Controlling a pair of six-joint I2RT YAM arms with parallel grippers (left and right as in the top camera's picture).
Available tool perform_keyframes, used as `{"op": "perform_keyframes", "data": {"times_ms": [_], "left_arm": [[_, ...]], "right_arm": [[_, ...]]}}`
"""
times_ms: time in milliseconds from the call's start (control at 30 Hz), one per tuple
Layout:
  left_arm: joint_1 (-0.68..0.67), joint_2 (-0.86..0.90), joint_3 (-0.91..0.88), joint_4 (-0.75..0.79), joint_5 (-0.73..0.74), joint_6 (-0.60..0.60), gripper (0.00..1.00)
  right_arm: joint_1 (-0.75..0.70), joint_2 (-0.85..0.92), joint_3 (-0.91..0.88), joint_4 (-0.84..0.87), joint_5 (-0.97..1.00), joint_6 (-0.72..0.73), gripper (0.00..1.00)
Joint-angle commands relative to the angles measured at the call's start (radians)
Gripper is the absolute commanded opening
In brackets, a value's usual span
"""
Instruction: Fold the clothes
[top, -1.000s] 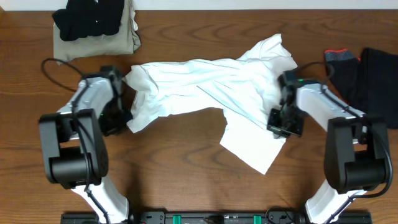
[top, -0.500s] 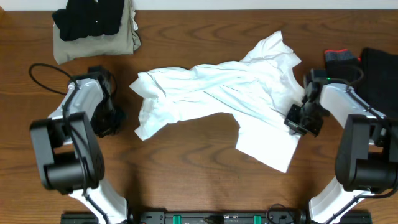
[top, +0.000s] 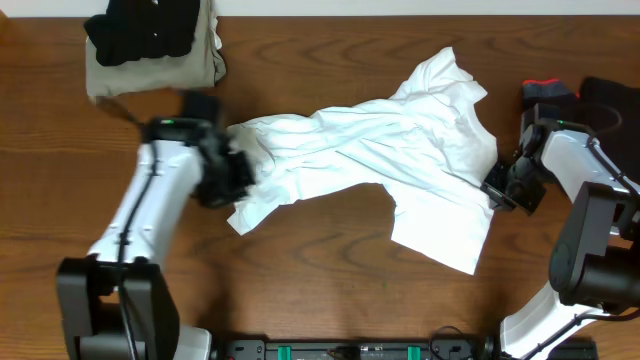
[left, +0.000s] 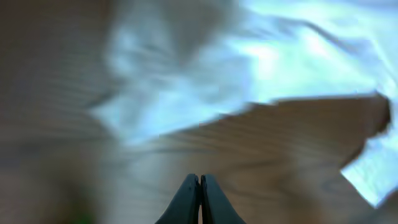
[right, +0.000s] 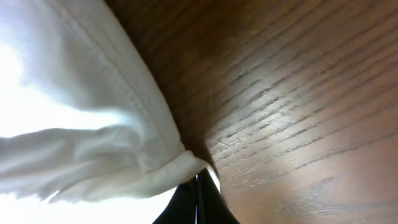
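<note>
While my right gripper (right: 198, 182) pinches the white shirt (top: 400, 140) by its hem, left gripper (left: 199, 185) clenched empty, I should tug flat, gently.

A broad brown wooden surface (top: 320, 290) with dark, wavy grain running lengthwise fills nearly the whole overhead view, bordered along its far edge by a narrow pale strip (top: 400, 6), and in the right wrist view soft light glints off its smooth finish.
</note>
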Motion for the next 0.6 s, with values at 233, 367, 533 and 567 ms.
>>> {"op": "perform_keyframes", "data": {"times_ms": [233, 367, 533, 567], "left_arm": [[-0.135, 0.122, -0.005, 0.117, -0.042, -0.141, 0.06], [-0.134, 0.188, -0.005, 0.178, -0.084, -0.14, 0.06], [-0.126, 0.22, -0.005, 0.233, -0.179, -0.14, 0.06], [-0.123, 0.223, -0.005, 0.243, -0.198, -0.14, 0.06]], "right_arm": [[0.032, 0.009, 0.016, -0.008, 0.01, -0.029, 0.01], [0.032, 0.009, 0.016, -0.009, 0.01, -0.03, 0.01], [0.032, 0.009, 0.016, -0.012, 0.01, -0.055, 0.01], [0.032, 0.009, 0.016, -0.011, 0.01, -0.055, 0.01]]}}
